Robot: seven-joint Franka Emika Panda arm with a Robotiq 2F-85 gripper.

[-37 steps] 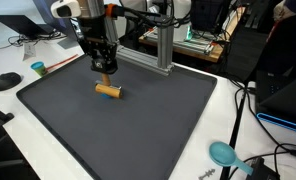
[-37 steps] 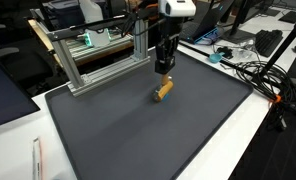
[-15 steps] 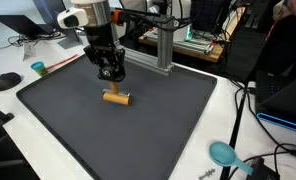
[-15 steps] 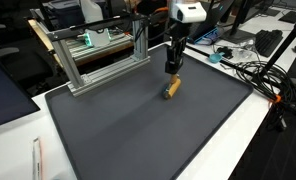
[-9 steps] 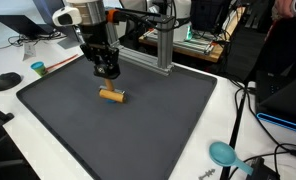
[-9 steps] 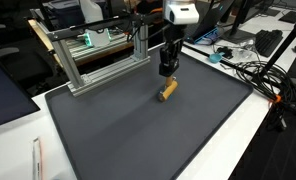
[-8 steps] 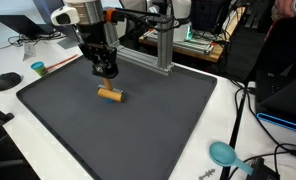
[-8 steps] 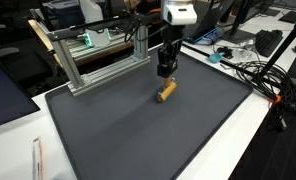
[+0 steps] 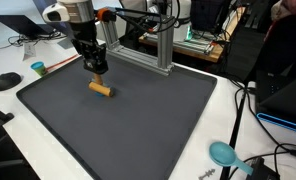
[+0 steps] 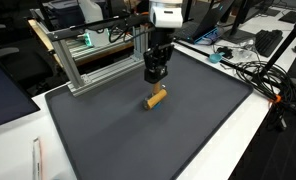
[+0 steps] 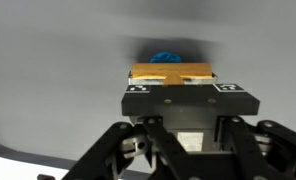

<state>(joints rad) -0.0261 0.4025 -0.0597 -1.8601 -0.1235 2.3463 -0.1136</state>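
Okay, the gripper (image 9: 96, 70) hangs straight down from the upright arm, its jaws clamped on the upright handle of the wooden cylinder (image 9: 100, 89), which lies crosswise below the fingertips over the dark mat (image 9: 138, 125). Whether the cylinder touches the mat is hard to tell. In the wrist view, a blue shape (image 11: 166, 56) behind it is too blurred to name.

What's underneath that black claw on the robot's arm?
An orange-brown cylinder sits right under the gripper, joined to the handle the gripper holds, above the dark mat. The cylinder hides the mat beneath it, so contact cannot be told.
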